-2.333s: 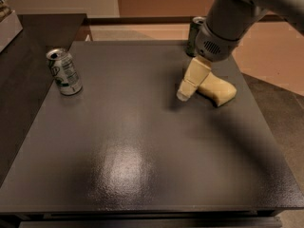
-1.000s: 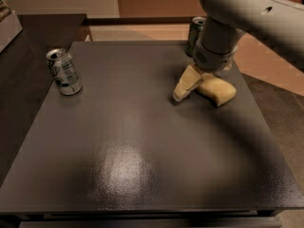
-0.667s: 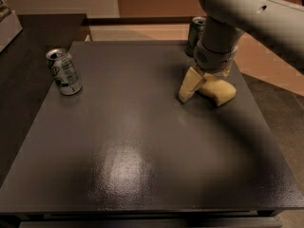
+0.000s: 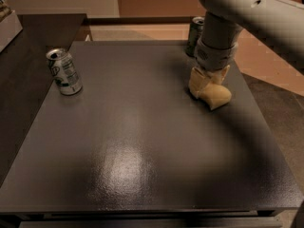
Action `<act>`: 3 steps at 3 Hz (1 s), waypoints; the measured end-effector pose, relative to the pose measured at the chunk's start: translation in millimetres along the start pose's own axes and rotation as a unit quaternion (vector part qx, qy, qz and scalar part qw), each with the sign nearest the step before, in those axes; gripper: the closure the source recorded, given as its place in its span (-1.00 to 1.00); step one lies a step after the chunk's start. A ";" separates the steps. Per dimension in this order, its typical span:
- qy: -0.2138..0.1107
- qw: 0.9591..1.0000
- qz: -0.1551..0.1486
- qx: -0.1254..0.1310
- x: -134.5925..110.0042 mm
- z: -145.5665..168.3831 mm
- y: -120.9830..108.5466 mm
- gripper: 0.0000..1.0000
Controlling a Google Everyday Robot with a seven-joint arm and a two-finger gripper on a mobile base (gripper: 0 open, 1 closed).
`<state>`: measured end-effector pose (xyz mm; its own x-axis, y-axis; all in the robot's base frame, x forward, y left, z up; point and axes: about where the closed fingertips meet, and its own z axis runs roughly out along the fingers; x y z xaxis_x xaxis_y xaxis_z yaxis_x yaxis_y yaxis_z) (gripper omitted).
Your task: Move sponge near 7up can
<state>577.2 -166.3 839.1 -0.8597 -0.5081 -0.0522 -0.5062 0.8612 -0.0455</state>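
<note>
Pincer (image 4: 208, 83) sits right at the sponge (image 4: 217, 97), far right of the worktop (image 4: 142, 151); clenched or released, cannot tell. 7up can (image 4: 64, 72) upright far left, well apart.

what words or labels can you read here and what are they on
Nothing is clear enough to quote.
Silver can, back left: green markings, too blurred to read.
Dark green can, back right: label not readable.
Sponge, and the tool down at its left end: no text.
</note>
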 end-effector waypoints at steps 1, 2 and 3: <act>-0.004 1.000 -0.022 -0.008 -14.0 -10.6 11.3 0.74; -0.018 0.997 -0.075 -0.020 -49.2 -21.0 37.3 1.00; -0.034 0.988 -0.148 -0.027 -92.3 -28.0 72.8 1.00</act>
<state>617.8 -56.4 868.5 -0.6673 -0.7363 -0.1123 -0.7397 0.6728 -0.0164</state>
